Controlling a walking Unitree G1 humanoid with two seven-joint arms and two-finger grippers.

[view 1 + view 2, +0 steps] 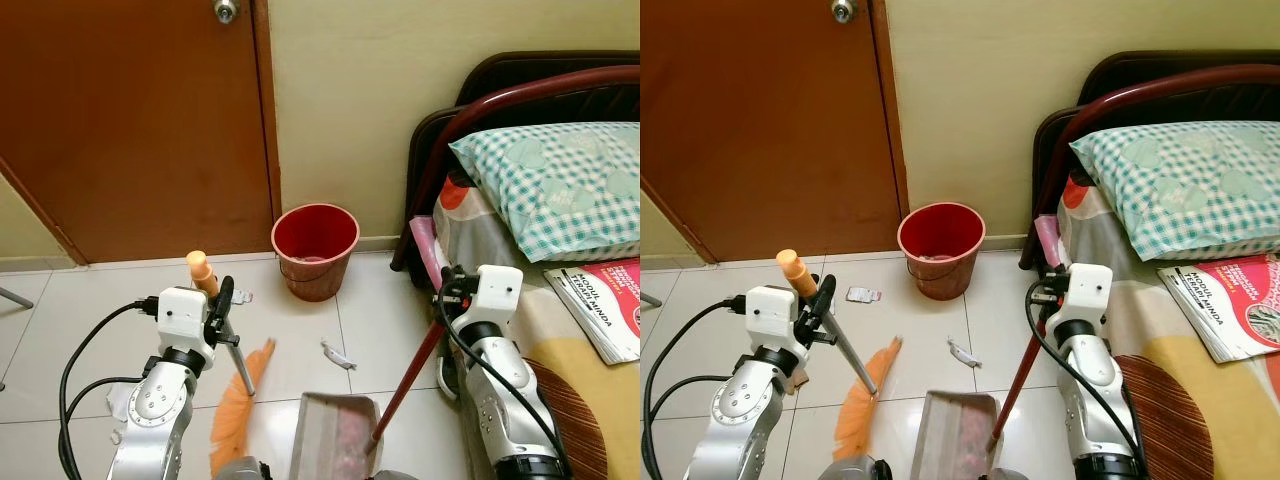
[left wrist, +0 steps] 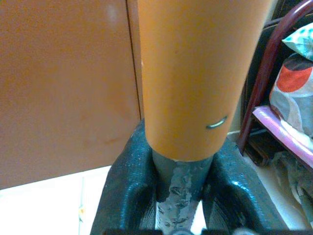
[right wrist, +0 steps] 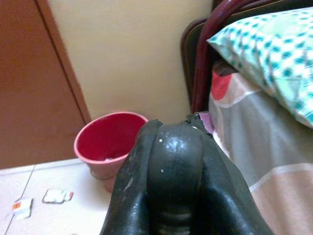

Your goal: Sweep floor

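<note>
On the white tile floor before the door, the left gripper (image 1: 222, 300) clamps the orange-tipped handle of the broom (image 1: 238, 405), its bristles down beside the grey dustpan (image 1: 330, 435). The right gripper (image 1: 443, 292) is closed on the dustpan's red handle (image 1: 410, 370). A white scrap (image 1: 337, 354) lies near the red bucket (image 1: 315, 250).

You see an orange broom (image 1: 240, 415), a red bucket (image 1: 315, 250), a teal-and-white checked pillow (image 1: 560, 180), and a brown door (image 1: 130, 120).
</note>
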